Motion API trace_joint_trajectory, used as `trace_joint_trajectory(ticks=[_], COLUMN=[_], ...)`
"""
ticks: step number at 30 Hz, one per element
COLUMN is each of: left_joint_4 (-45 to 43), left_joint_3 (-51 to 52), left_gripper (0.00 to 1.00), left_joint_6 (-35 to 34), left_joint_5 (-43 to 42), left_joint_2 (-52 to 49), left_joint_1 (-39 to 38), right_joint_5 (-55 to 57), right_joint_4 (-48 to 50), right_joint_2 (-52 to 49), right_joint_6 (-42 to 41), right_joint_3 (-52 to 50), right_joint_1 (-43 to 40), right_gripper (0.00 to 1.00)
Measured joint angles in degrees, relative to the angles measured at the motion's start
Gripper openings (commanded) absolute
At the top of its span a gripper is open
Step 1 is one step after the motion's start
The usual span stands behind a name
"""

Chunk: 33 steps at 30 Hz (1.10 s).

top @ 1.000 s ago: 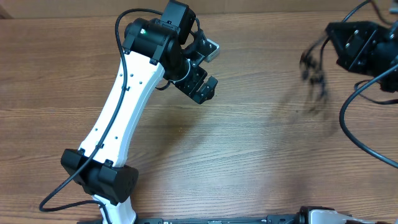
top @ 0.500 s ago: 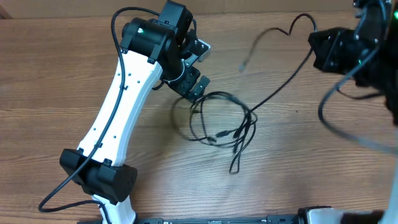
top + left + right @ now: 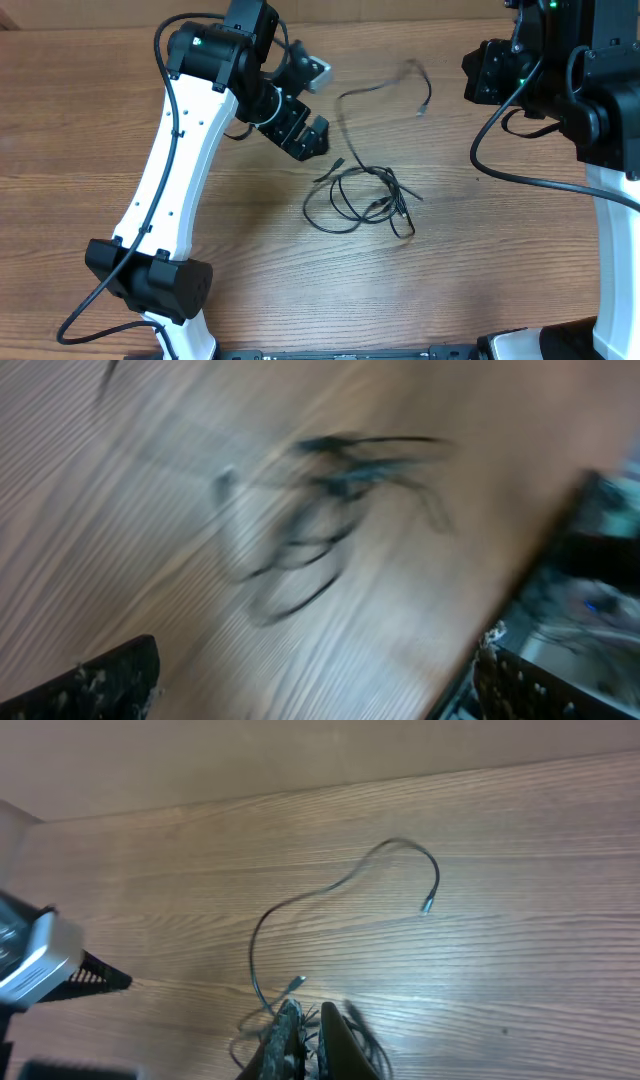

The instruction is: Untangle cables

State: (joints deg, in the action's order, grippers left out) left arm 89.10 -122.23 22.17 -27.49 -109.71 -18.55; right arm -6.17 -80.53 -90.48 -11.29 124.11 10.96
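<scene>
Cables: thin black cables (image 3: 365,198) with small plugs, lying as a loose knot of loops flat near the middle of the brown wooden worktop (image 3: 480,290). One strand arcs free toward the far edge.
Left gripper (image 3: 322,100): jaws spread wide, touching nothing, just left of the knot. It looks placed to take a loop.
Right gripper (image 3: 305,1035): fingers pressed together and empty, toward the far right corner and apart from the cables. It seems to be keeping clear.
</scene>
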Motion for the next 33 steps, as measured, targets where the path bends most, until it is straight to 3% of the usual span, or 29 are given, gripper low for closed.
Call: trace_joint_trajectory(ticks=[2,3,5,6,7,12,20,28,29,31,32,33], left_joint_4=[-0.57,-0.87,-1.01,-1.03,-0.85,-2.36,-23.54,-37.88,-38.80,-39.85,-39.98,-40.13], left_joint_3=[0.00,0.00,0.02,0.02,0.11,4.31,17.79,23.04,23.65,24.44,24.61,24.72], left_gripper=[1.00,1.00,1.00,1.00,1.00,1.00,1.00,0.98,0.84,0.37,0.05,0.04], left_joint_6=[3.96,5.33,7.37,8.17,8.63,9.53,-1.92,-7.39,-7.91,-9.14,-9.25,-9.49], left_joint_5=[-5.09,-6.80,-9.01,-9.66,-9.86,-6.32,12.81,14.47,14.47,14.25,14.01,13.79], left_joint_2=[0.00,0.00,0.00,0.00,0.00,0.00,-0.11,-0.26,-0.61,-2.34,-3.76,-4.76], left_joint_1=[-0.39,-0.70,-1.55,-2.08,-2.58,-5.27,-8.15,-8.13,-8.17,-8.31,-8.39,-8.39], right_joint_5=[0.46,0.61,0.70,0.74,0.87,1.86,4.04,4.31,4.26,4.28,4.28,4.31], right_joint_4=[-0.04,-0.04,-0.09,-0.13,-0.37,-3.28,-6.43,-8.31,-8.55,-9.07,-9.22,-9.29], right_joint_2=[0.00,0.00,0.00,0.02,0.00,0.04,0.22,0.22,0.22,0.22,0.22,0.22], right_joint_6=[0.39,0.50,0.96,0.87,0.83,1.99,2.36,2.34,2.36,2.36,2.34,2.34], right_joint_3=[0.00,0.00,0.00,0.00,0.00,0.00,0.00,0.00,0.00,0.00,0.00,0.00], right_joint_1=[0.00,0.00,0.00,0.00,0.00,0.00,0.00,0.00,0.00,0.00,0.00,0.00], right_gripper=[0.04,0.10,0.55,0.69,0.73,0.74,0.74,0.75,0.74,0.75,0.75,0.75])
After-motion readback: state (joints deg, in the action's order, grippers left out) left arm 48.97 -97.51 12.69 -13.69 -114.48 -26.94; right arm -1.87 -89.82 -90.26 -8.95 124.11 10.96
